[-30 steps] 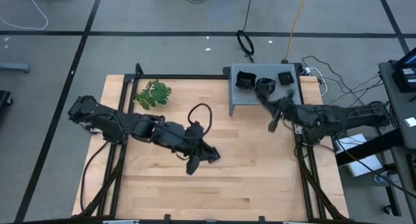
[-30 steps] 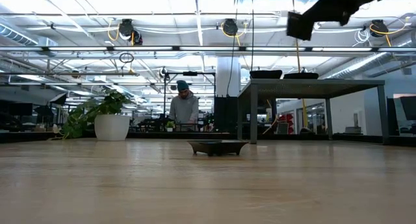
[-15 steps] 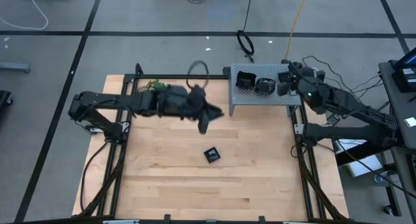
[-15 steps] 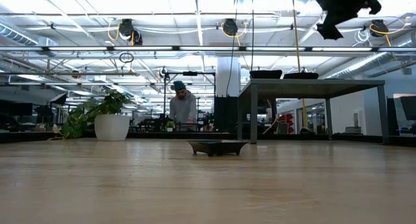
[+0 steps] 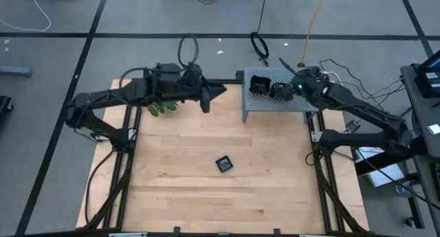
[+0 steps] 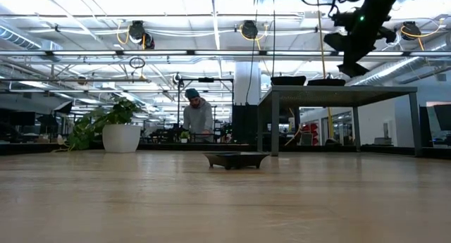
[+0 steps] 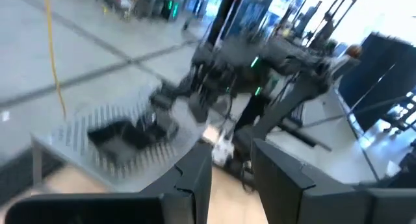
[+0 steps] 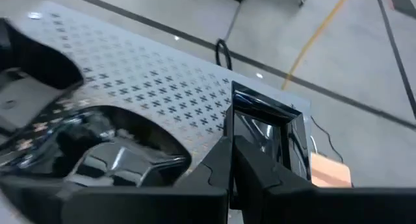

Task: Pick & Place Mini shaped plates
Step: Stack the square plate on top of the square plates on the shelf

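Over grey box [image 5: 278,93] | right claw [image 8: 229,160] clenched on nothing | left claw [image 7: 231,178] released

1 square black plate [image 5: 223,163] mid-table

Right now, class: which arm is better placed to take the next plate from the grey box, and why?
The right arm, probably. Its claw is directly above the plates on the grey box, fingers shut on nothing. The left claw hovers empty beside the box.
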Action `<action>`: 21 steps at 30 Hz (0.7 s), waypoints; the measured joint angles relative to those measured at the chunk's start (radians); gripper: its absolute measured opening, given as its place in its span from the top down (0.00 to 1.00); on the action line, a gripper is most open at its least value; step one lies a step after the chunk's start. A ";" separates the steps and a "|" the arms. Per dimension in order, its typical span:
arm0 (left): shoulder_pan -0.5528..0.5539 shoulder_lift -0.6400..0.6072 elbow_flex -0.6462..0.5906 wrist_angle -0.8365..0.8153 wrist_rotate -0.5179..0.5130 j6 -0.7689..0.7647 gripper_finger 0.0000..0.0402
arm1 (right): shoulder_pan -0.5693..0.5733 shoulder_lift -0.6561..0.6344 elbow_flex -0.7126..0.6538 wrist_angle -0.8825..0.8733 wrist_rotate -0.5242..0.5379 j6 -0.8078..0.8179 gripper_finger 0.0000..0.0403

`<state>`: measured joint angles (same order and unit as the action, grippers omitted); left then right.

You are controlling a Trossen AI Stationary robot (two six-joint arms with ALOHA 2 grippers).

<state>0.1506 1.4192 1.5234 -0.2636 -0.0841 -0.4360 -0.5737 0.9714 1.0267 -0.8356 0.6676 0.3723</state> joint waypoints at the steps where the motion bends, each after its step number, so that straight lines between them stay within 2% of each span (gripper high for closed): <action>1: 0.004 -0.003 0.001 0.015 0.001 0.017 0.72 | -0.010 0.013 0.000 0.000 0.000 0.009 0.99; 9: 0.014 -0.075 0.001 -0.043 0.007 0.094 0.72 | -0.071 0.073 0.000 -0.006 0.009 -0.071 0.99; 21: 0.015 -0.095 0.001 -0.057 0.006 0.120 0.72 | -0.108 0.090 0.000 -0.005 0.007 -0.124 0.99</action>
<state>0.1654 1.3247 1.5242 -0.3207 -0.0780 -0.3161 -0.6815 1.0618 1.0264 -0.8410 0.6749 0.2484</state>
